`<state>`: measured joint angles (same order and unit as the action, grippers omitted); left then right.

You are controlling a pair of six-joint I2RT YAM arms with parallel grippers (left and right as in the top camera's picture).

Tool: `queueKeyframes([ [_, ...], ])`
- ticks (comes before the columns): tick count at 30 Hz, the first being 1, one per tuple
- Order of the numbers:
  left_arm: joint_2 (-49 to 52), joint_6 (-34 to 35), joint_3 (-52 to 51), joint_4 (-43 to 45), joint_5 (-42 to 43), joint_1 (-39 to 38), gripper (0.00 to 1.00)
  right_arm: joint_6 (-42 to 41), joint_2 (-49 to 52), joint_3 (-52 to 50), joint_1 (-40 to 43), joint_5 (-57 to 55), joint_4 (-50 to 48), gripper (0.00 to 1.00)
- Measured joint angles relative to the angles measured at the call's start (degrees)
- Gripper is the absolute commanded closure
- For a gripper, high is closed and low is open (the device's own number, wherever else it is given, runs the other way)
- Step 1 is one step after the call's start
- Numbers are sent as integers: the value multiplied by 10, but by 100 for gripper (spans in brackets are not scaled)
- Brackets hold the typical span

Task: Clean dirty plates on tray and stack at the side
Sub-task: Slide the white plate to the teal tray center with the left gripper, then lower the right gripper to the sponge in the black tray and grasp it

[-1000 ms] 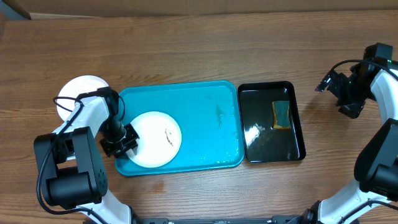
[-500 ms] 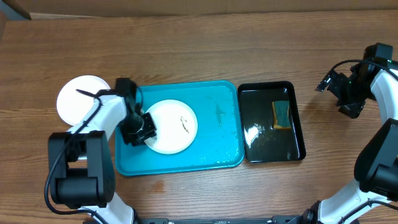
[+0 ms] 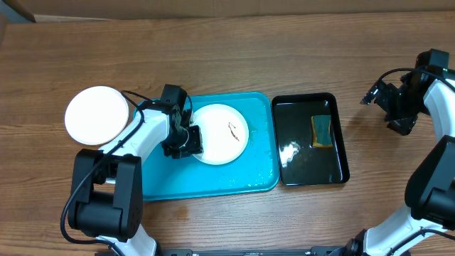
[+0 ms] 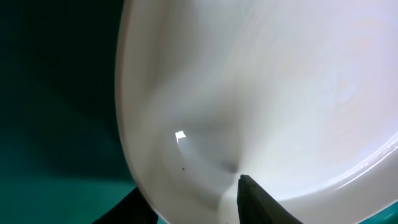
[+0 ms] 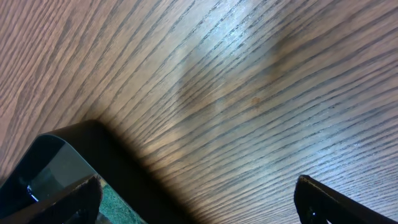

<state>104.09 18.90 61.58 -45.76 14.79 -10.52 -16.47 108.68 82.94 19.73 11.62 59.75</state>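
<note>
A white plate (image 3: 222, 134) with a small brown smear lies over the turquoise tray (image 3: 249, 174), near its upper middle. My left gripper (image 3: 190, 141) is part open at this plate's left rim. In the left wrist view the plate (image 4: 261, 93) fills most of the frame, with my fingers (image 4: 196, 202) on either side of its edge. A clean-looking white plate (image 3: 97, 115) lies on the table left of the tray. My right gripper (image 3: 387, 99) is open and empty above bare wood at the far right; its wide-apart fingers (image 5: 199, 199) show in the right wrist view.
A narrow black tray (image 3: 341, 167) holding water and a yellow-green sponge (image 3: 322, 131) sits right of the turquoise tray. Its corner shows in the right wrist view (image 5: 68, 162). A cardboard edge runs along the table's back.
My left gripper has moved the smeared plate from the tray's lower left up and to the right, towards the tray's middle. The right arm has not moved.
</note>
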Motion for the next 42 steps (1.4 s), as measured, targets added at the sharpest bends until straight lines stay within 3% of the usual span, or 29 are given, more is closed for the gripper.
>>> queueKeyframes([
  [15, 0, -14, 16, 6, -57, 0, 74, 0, 0, 0, 0, 0, 0, 0],
  [20, 0, -16, 16, 16, -70, 0, 88, 0, 0, 0, 0, 0, 0, 0],
  [28, 0, -18, 16, 43, -95, 0, 91, 0, 0, 0, 0, 0, 0, 0],
  [36, 0, -18, 16, 48, -102, 0, 90, 0, 0, 0, 0, 0, 0, 0],
  [40, 0, -20, 16, 52, -104, 0, 69, 0, 0, 0, 0, 0, 0, 0],
  [42, 0, -21, 16, 53, -104, 0, 65, 0, 0, 0, 0, 0, 0, 0],
])
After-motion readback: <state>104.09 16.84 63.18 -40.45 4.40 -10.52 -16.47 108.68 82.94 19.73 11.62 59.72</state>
